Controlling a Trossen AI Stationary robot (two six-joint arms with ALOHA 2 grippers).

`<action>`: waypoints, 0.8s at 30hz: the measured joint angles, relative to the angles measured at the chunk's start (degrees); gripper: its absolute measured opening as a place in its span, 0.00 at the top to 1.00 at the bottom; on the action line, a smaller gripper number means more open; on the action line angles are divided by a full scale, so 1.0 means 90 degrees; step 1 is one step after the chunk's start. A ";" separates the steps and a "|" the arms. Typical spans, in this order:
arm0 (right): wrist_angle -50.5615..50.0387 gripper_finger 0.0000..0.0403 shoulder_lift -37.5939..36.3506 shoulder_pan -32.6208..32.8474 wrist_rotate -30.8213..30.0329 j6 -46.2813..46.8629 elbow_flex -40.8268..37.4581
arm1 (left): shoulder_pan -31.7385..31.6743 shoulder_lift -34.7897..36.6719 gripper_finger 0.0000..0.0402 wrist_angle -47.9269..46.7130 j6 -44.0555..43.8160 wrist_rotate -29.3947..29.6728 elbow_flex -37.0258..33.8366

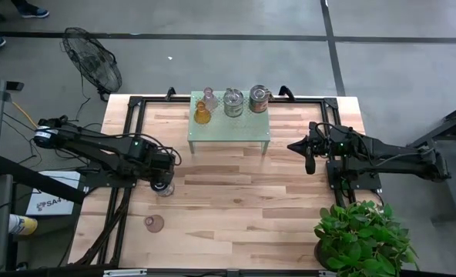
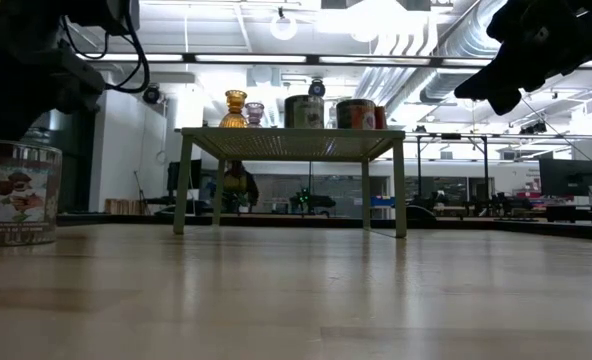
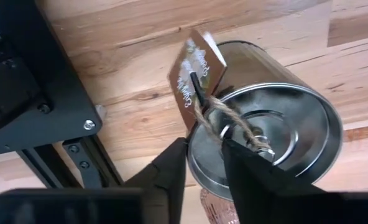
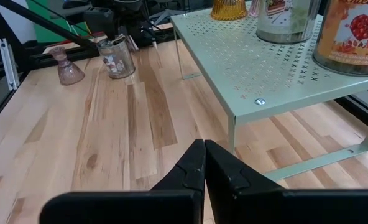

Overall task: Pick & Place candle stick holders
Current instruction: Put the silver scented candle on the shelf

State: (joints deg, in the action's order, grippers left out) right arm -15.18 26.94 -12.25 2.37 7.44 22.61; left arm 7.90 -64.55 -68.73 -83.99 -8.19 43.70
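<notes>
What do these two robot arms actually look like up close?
Both are dark, near-black jointed arms with black cables looped along them. The left arm has a silvery cuff near its base; the right arm shows a small green light. Each ends in two flat, tapered black jaws.

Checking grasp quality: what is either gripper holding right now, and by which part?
The left gripper has its fingers straddling the rim of the silvery tin holder on the table; a firm grip cannot be confirmed. The right gripper is shut on nothing.
</notes>
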 joint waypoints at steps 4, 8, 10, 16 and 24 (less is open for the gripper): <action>0.0000 0.99 -0.0002 0.0000 0.0000 0.0000 0.0000 | 0.0000 -0.0002 0.84 -0.0056 0.0015 0.0002 -0.0004; 0.0000 0.99 0.0000 0.0000 0.0000 0.0000 0.0000 | 0.0000 0.0000 0.87 -0.0046 0.0136 0.0000 -0.0053; -0.0001 1.00 -0.0001 -0.0002 -0.0002 0.0000 0.0000 | 0.0000 0.0000 0.88 -0.0030 0.0141 -0.0002 -0.0097; -0.0002 0.99 0.0000 0.0000 -0.0001 0.0000 0.0000 | 0.0000 0.0007 0.88 0.0046 0.0158 -0.0044 -0.0204; -0.0002 1.00 0.0000 0.0000 -0.0002 0.0000 0.0000 | 0.0000 0.0007 0.88 0.0187 0.0160 -0.0070 -0.0216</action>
State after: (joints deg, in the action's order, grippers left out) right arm -15.20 26.94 -12.25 2.35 7.44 22.61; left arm 7.90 -64.49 -67.05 -82.54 -8.82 41.76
